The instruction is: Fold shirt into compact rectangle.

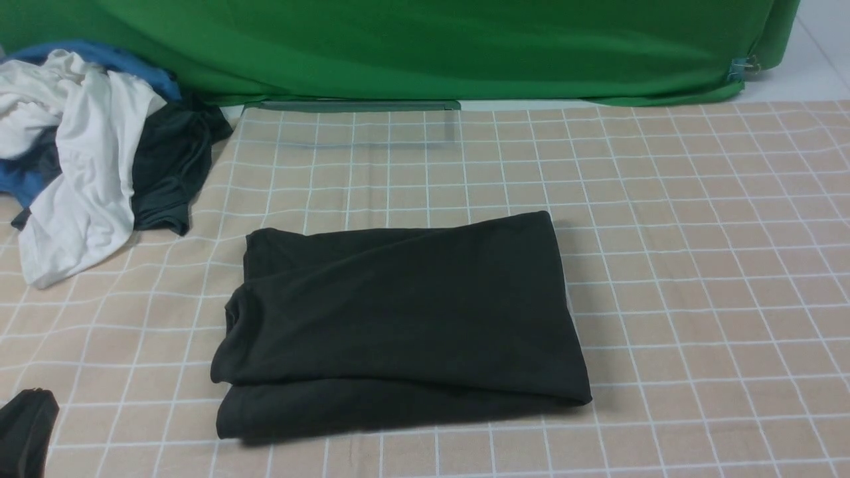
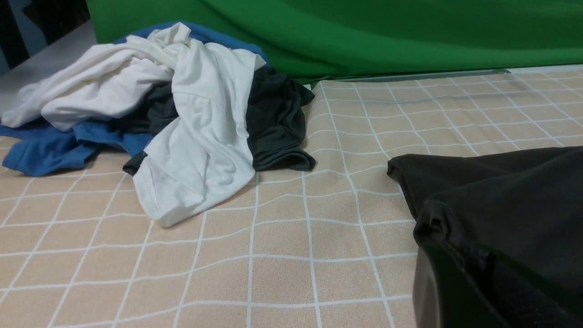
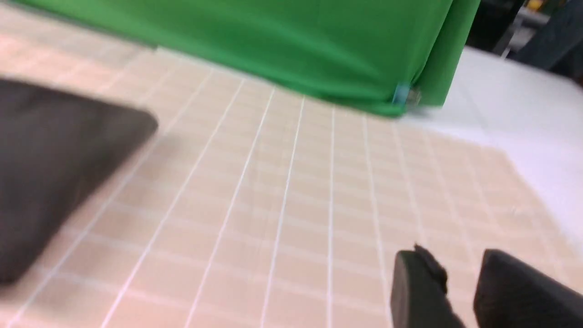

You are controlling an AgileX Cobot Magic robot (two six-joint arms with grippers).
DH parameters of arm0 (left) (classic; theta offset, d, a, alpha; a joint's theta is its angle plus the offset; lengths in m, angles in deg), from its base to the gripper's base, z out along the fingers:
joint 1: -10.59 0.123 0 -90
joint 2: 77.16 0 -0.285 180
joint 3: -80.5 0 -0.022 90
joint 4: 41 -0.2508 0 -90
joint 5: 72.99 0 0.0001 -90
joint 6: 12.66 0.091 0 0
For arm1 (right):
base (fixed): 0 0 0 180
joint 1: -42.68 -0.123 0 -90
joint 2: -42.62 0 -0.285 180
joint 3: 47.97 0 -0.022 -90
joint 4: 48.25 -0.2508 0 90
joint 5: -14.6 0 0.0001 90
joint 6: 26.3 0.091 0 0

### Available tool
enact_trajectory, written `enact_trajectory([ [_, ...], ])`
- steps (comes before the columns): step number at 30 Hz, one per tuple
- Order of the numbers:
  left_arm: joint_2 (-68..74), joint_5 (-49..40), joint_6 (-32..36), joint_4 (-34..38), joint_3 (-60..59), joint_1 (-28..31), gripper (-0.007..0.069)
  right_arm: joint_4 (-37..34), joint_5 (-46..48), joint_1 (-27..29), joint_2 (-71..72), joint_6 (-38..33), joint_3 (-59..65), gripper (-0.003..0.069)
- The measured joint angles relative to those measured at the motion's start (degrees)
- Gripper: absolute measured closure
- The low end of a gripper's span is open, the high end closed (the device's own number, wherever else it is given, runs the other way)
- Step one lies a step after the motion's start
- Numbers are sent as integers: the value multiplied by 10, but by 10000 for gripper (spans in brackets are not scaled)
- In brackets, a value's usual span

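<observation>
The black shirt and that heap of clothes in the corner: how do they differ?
The shirt is one garment, folded flat into a neat rectangle mid-table. The heap is several garments, white, blue and dark, crumpled together at the table's far left edge. Both lie on the checked cloth, with no gripper touching either.

No legible txt, labels or nos. anywhere; shirt [image 1: 398, 318] print hidden.
</observation>
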Motion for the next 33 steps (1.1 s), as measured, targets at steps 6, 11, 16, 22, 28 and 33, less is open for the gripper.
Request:
enact_trajectory([
  [6, 0, 0, 0, 0, -1, 0, 605, -1, 32, -2, 28, 33, 10, 424],
  [11, 0, 0, 0, 0, -1, 0, 605, -2, 31, -2, 30, 34, 10, 424],
  [16, 0, 0, 0, 0, -1, 0, 605, -2, 31, -2, 30, 35, 10, 424],
  [22, 0, 0, 0, 0, -1, 0, 605, -2, 31, -2, 30, 36, 10, 424],
  [28, 0, 0, 0, 0, -1, 0, 605, -2, 31, -2, 30, 36, 10, 424],
  [33, 0, 0, 0, 0, -1, 0, 605, -2, 31, -2, 30, 36, 10, 424],
])
